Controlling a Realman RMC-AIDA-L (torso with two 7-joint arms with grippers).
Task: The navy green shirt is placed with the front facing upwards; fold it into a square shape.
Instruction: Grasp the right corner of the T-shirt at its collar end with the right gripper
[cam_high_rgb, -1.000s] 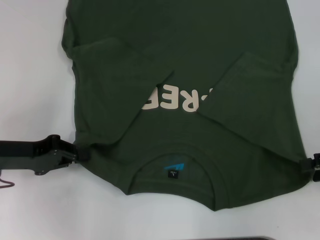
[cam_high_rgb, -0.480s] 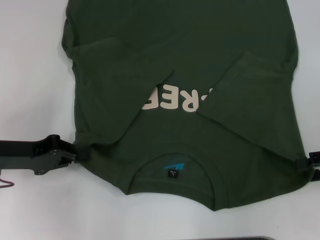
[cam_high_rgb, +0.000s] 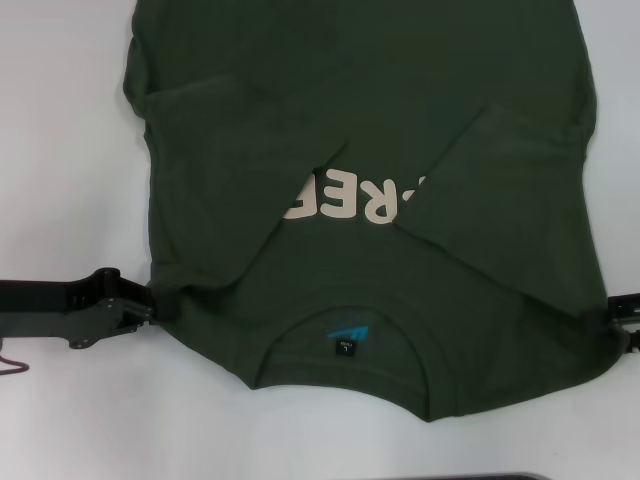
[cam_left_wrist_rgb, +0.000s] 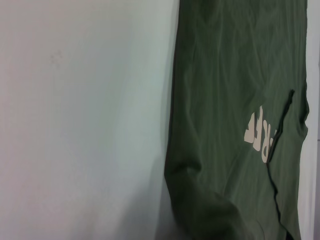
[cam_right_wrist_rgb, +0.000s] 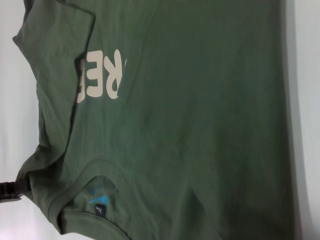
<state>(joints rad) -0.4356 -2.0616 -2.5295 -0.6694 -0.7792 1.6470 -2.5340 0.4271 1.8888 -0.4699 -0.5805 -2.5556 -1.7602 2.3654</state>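
Head view: the shirt (cam_high_rgb: 370, 200) fills the frame's middle on the white table (cam_high_rgb: 60, 150), both sleeves already folded inward over the lettering. The left gripper (cam_high_rgb: 158, 303) pinches its lower-left shoulder; the right gripper (cam_high_rgb: 618, 312), at the right edge, I cannot tell. Wrist views: shirt and table, plus the left gripper in the right one. Lengthwise folding remains.

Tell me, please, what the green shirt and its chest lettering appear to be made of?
The green shirt looks like soft matte knit cloth, probably cotton: it creases and drapes limply. The chest lettering seems a flat cream print, smooth and opaque, lying flush on the fabric.
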